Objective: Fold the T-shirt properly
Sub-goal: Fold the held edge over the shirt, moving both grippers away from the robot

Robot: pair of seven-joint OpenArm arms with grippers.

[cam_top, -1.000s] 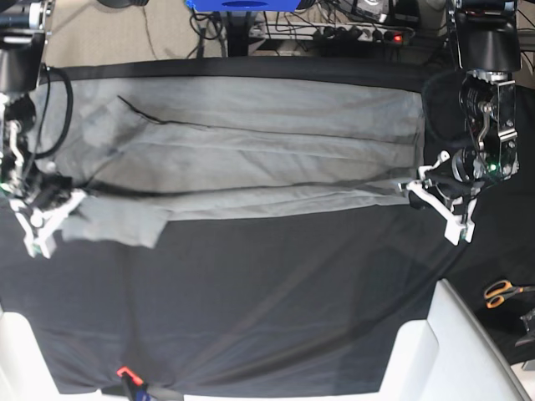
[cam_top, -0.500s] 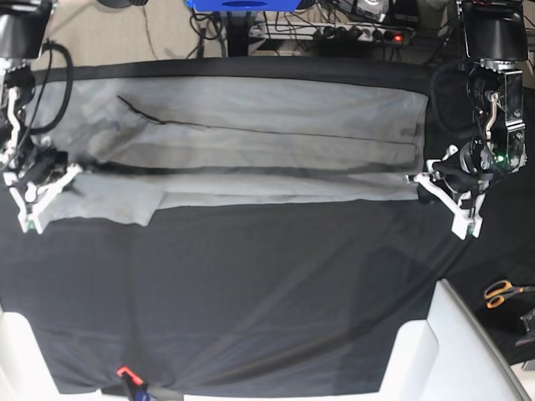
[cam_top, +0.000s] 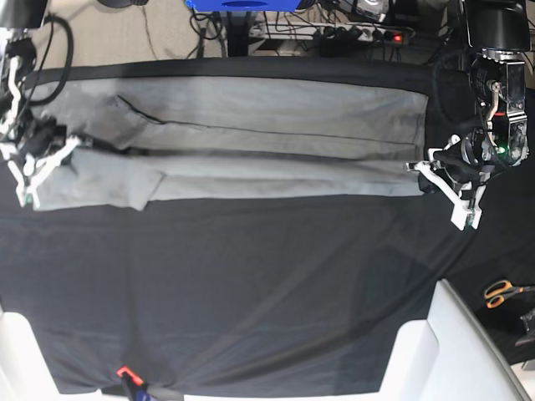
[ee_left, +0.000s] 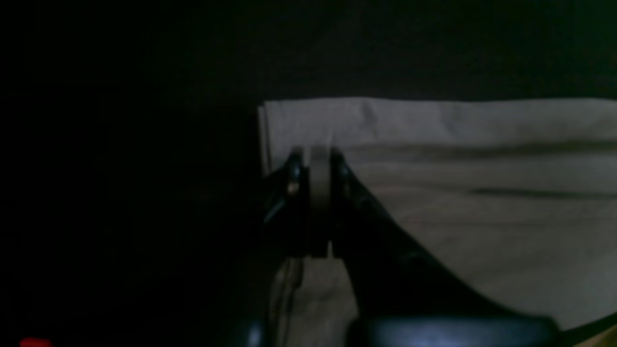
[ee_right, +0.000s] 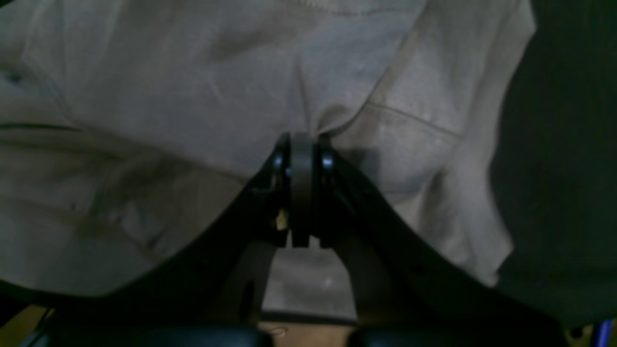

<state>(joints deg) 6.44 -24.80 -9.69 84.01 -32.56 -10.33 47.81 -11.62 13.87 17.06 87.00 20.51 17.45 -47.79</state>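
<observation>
black cloth point(cam_top: 251, 292) covers the counter, cables and a power strip point(cam_top: 359, 33) behind. right gripper point(cam_top: 33, 167) fingers clamped on t-shirt point(cam_top: 251, 142) sleeve end; shirt spans the far half; left gripper point(cam_top: 439, 177) fingers clamped on its hem; scissors point(cam_top: 504, 292) far right.

Worktop point(cam_top: 267, 292) draped in black cloth point(cam_top: 251, 276), cloth creased toward near edge. White panels at both near corners: one point(cam_top: 17, 355) at base view's left, one point(cam_top: 460, 351) at right. Scissors point(cam_top: 504, 292) with orange handles beyond right panel, off cloth. Small red clip point(cam_top: 125, 372) at near edge of cloth. Power strip point(cam_top: 355, 33) with red lit switch on floor past far edge, among cables. Blue object point(cam_top: 241, 4) at top centre, cut off by frame.
</observation>
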